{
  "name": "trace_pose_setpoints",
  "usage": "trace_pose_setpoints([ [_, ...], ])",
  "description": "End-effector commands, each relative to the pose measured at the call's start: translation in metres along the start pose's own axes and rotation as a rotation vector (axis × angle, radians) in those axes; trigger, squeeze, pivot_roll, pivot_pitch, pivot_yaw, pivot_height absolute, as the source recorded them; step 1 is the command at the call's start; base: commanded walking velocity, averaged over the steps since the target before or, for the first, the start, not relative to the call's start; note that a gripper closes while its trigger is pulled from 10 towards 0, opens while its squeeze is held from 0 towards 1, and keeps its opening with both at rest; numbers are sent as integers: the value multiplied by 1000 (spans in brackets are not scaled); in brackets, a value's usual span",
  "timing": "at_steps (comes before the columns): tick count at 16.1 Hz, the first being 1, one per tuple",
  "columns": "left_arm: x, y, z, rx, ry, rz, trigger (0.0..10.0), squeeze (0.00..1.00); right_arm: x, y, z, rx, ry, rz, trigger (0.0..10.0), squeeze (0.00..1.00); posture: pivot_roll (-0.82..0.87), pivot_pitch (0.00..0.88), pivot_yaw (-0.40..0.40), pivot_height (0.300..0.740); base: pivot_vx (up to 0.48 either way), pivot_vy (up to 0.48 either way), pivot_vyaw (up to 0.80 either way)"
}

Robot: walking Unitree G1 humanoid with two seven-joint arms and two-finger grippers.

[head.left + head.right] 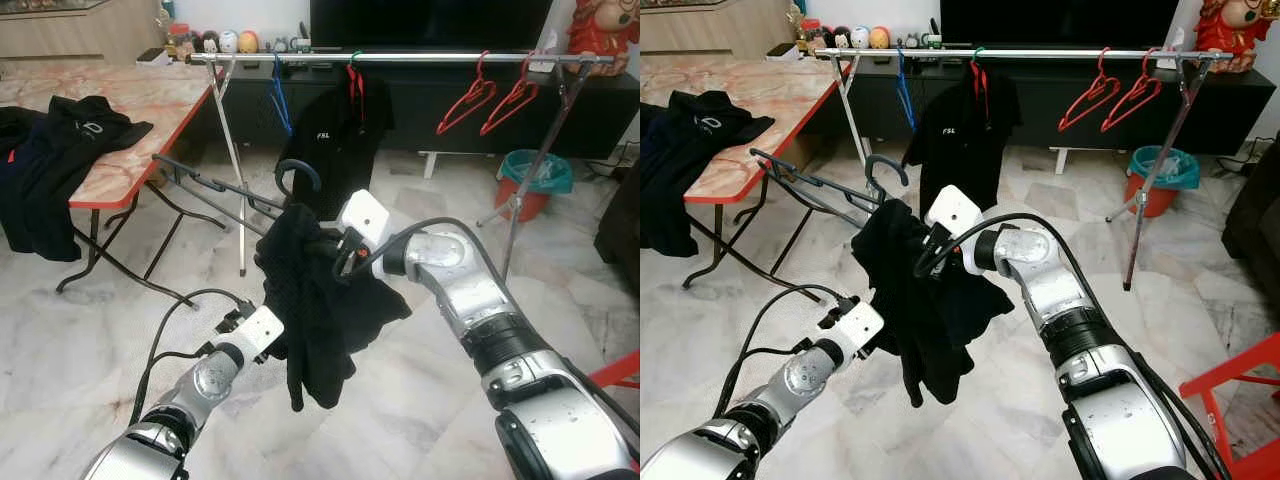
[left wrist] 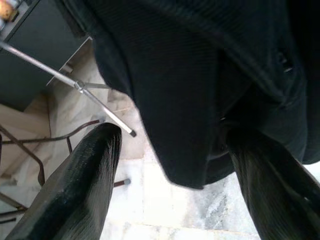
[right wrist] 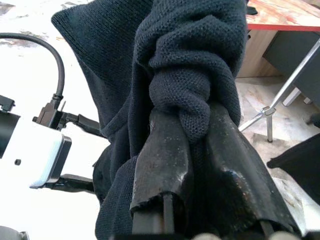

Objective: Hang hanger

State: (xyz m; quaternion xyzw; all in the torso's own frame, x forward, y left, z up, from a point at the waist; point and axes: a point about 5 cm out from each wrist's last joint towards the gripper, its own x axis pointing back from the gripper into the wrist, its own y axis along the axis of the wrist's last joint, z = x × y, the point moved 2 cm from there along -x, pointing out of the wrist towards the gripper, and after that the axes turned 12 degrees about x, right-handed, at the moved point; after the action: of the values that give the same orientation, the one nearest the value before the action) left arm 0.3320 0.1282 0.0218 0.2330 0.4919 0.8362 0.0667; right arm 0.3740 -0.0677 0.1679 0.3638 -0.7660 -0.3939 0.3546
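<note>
Right gripper [image 3: 192, 150] pinching bunched black knit garment [image 1: 320, 300], hoisted toward silver clothes rail [image 1: 400, 58].
Left gripper [image 2: 170, 165] spread below garment's hem, probably steadying; dark hanger hook [image 1: 298, 172] peeking above.

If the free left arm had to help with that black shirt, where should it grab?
Probably the loose lower hem of the black shirt, approached from below. The right tool is shut on the bunched top, so the rest hangs limp. The left tool, fingers open, sits under the hem, which droops between them.
</note>
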Motion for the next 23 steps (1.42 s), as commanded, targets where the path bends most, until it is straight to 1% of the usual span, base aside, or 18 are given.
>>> trace_pose_setpoints([
  [1,-2,7,-1,-15,-11,-39,10000,0,-2,16,-2,49,5,-44,0,0,-48,0,23,719,0,0,0],
  [5,-2,9,3,-46,20,-48,10000,0,-2,16,-1,52,13,-47,0,0,-48,0,23,719,0,0,0],
  [10,-1,9,7,-56,54,-58,10000,0,-1,16,0,54,22,-47,0,0,-51,0,22,719,0,0,0],
  [13,-1,10,12,-73,73,-56,10000,0,-1,16,1,55,27,-47,0,0,-51,0,22,719,0,0,0],
  [15,-1,11,18,-88,105,-55,10000,0,-1,16,2,55,31,-49,0,0,-51,0,22,719,0,0,0],
  [16,-1,11,18,-88,105,-55,10000,0,-1,16,2,55,31,-49,0,0,-51,0,22,719,0,0,0],
  [17,0,11,22,-89,142,-55,10000,0,-1,17,3,56,35,-50,0,0,-51,0,22,719,0,0,0],
  [19,-1,13,28,-75,177,-52,10000,0,-1,16,3,56,40,-51,0,0,-51,0,22,719,0,0,0],
  [21,-2,15,32,-59,184,-56,10000,0,-1,16,4,57,45,-50,0,0,-50,0,22,719,0,0,0],
  [23,-2,16,32,-56,180,-57,10000,0,-1,16,4,57,45,-50,0,0,-50,0,22,719,0,0,0],
])
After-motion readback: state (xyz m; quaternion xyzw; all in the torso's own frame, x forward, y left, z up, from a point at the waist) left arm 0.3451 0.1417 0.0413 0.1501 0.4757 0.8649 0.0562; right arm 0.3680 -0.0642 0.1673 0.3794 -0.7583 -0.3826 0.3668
